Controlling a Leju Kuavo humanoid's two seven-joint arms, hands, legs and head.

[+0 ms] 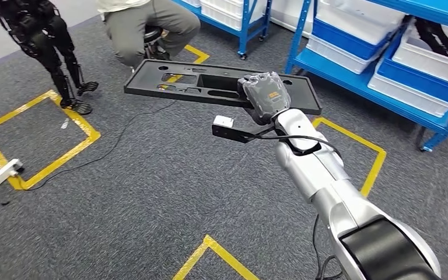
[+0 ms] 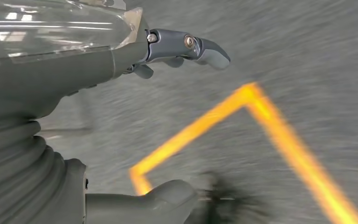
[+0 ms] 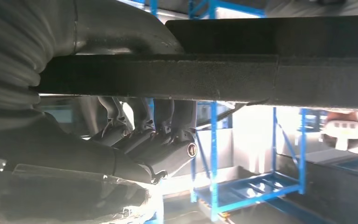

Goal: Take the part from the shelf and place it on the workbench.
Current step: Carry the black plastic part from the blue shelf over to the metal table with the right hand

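The part is a long flat black plastic panel with cut-outs, held level above the grey carpet in the head view. My right hand grips it near its right end, thumb underneath. From the right wrist, the panel's edge runs across the picture as a dark band, with my thumb on one side of it and my fingers curled on the other. My left hand hangs over the floor with its fingers apart and nothing in them.
Blue shelves with white and blue bins stand to the right and ahead. A person sits on a stool just behind the panel. A black robot's legs stand far left. Yellow tape squares and a white power strip mark the carpet.
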